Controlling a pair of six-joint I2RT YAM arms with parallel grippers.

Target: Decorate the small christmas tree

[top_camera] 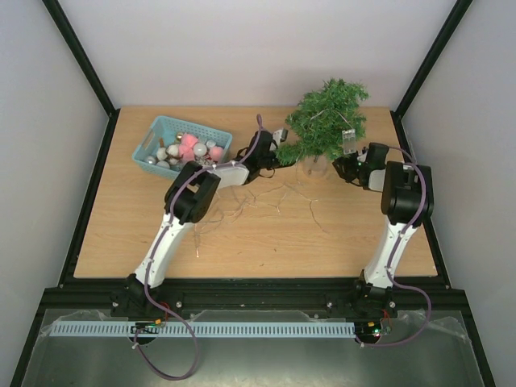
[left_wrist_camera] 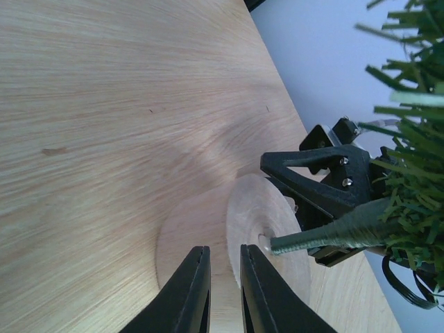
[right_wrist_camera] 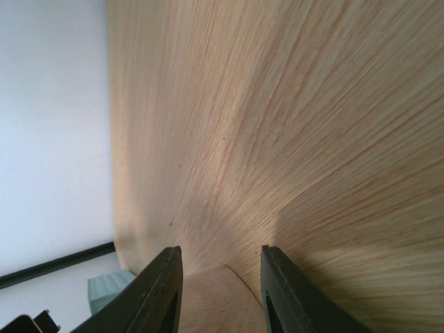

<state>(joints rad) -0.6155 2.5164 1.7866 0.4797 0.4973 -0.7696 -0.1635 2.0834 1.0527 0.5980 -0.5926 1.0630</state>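
The small christmas tree (top_camera: 330, 121) stands at the back right of the table on its clear base (top_camera: 314, 166). My right gripper (top_camera: 349, 167) is at the base from the right. In the right wrist view its fingers (right_wrist_camera: 163, 291) hold the rounded clear base (right_wrist_camera: 222, 302) between them. My left gripper (top_camera: 279, 153) is at the base from the left. In the left wrist view its jaws (left_wrist_camera: 225, 277) stand a narrow gap apart with nothing seen in the gap. The clear base (left_wrist_camera: 267, 229), the green trunk (left_wrist_camera: 326, 236) and the right gripper (left_wrist_camera: 326, 184) lie just beyond them.
A teal basket (top_camera: 161, 126) of silver and pink ornaments sits at the back left. It also shows in the right wrist view (right_wrist_camera: 107, 288). A thin light-string wire (top_camera: 270, 201) lies loose on the wood in front of the tree. White walls close in the table.
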